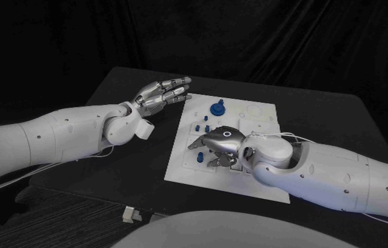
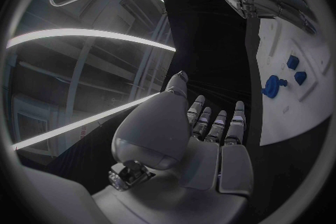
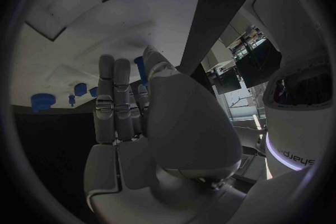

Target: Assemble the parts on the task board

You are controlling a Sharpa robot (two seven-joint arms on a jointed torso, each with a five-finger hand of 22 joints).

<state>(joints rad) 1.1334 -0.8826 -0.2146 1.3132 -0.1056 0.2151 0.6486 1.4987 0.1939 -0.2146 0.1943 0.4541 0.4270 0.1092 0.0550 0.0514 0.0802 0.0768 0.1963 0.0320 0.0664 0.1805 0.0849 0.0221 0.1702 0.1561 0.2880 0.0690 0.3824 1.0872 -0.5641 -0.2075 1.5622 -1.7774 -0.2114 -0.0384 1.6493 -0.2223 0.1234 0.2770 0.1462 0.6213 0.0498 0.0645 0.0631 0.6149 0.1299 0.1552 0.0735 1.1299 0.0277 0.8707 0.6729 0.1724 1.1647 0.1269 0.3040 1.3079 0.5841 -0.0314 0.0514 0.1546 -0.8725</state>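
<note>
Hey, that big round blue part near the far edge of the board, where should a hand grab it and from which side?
Probably by its round rim, pinched from above. The big round blue part stands up from the task board with bare board around it. The left hand, open beside the board, is nearest; the right hand is over the smaller parts.

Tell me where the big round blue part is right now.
In the head view the big blue part stands near the board's far edge, just right of the left hand's fingertips and beyond the right hand.
</note>
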